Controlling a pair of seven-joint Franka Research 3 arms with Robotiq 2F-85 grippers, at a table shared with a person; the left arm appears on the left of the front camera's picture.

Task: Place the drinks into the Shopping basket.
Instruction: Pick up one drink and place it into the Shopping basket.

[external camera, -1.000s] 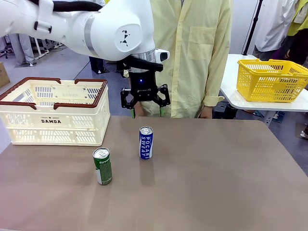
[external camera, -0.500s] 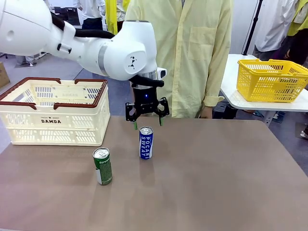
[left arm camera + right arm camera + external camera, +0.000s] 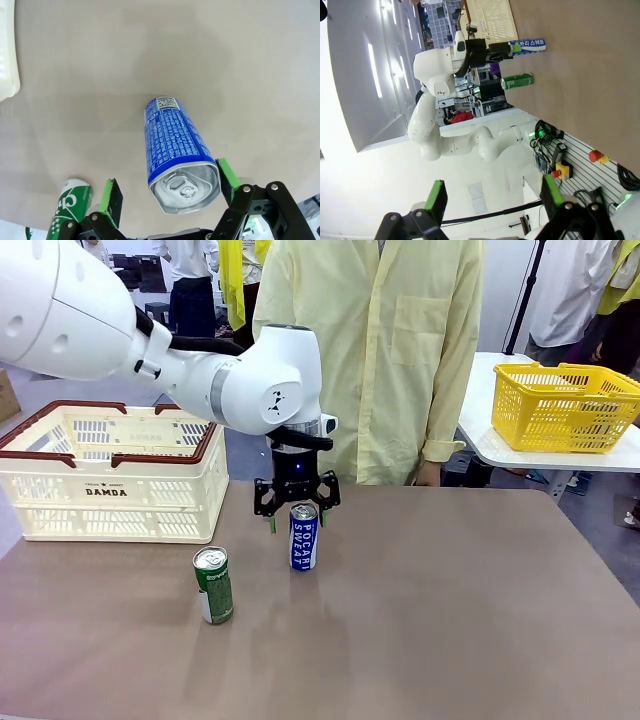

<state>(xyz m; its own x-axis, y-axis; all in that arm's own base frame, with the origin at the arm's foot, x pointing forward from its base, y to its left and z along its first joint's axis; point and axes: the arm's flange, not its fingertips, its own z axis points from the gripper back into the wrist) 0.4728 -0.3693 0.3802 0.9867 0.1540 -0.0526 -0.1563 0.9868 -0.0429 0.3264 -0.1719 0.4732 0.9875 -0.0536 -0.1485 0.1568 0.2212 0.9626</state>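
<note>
Two drinks stand upright on the brown table: a blue can (image 3: 303,537) with white lettering and a green can (image 3: 213,585) nearer to me on its left. My left gripper (image 3: 296,512) hangs open over the blue can, its green pads on either side of the silver top. The left wrist view shows the blue can (image 3: 175,150) between the pads (image 3: 112,195), with a gap on the left only, and the green can (image 3: 72,210) at the lower left. The cream Shopping basket (image 3: 110,475) stands at the table's left. My right gripper (image 3: 494,194) is open, holds nothing and is far from the cans.
A person in a yellow coat (image 3: 390,360) stands at the far edge, right behind the blue can. A yellow mesh basket (image 3: 565,405) sits on a separate white table at the right. The table's right half is bare.
My left gripper has come down and slightly toward me, from above and behind the blue can to around its top. The cans have not moved.
</note>
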